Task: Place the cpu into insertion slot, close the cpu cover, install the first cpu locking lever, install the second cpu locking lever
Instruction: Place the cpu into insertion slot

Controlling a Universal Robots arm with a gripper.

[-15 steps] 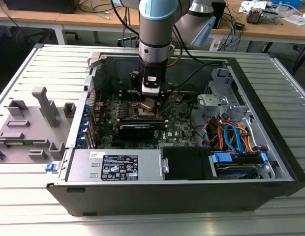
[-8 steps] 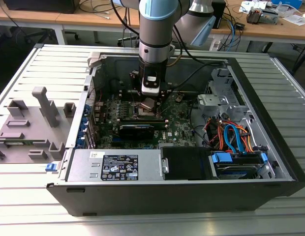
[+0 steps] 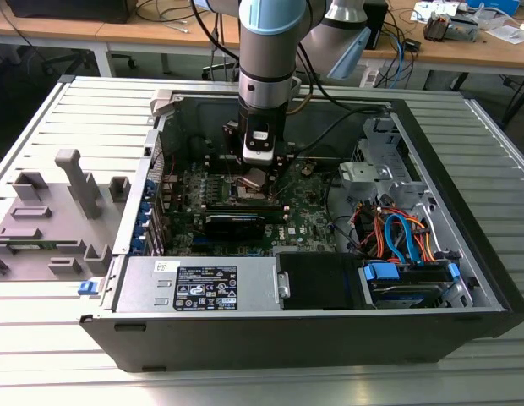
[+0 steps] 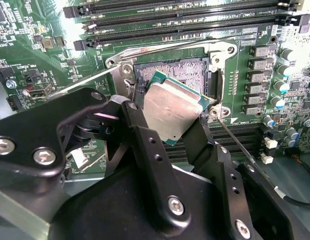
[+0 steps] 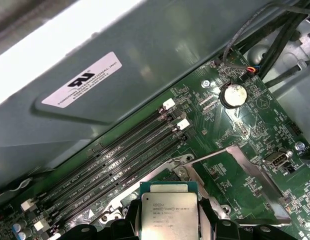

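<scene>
Your cpu [image 4: 171, 107] isn't seated. It's pinched by its edges between the two black fingers [image 4: 145, 145] of your gripper [image 4: 170, 122], metal top facing the second wrist view. It hangs over the insertion slot [image 4: 175, 75] and, as far as I can tell, isn't touching it.

The chip is slightly oblong, so there's a long axis to fuss over. Its edges do look tipped and a bit twisted against the slot's silver rim though, and it overlaps one side of the dark middle rather than sitting centred. My read is that this offset is what matters: the slot lies right under the chip and slightly past it, so squaring up and centring count for more than reach.

In the first wrist view the cpu cover [image 5: 257, 179] is swung open beside the slot. A thin locking lever [image 4: 165, 51] looks unlatched too, so I'd say nothing past step one is done.

Using the exterior view as a dial around the gripper:
- the expansion card [image 3: 235, 222] sits close at 6 o'clock
- the power supply [image 3: 203, 283] is further out, around 7
- the drive cables [image 3: 397, 237] are at 4
- the grey fixture block [image 3: 42, 220] is well off at 9
</scene>
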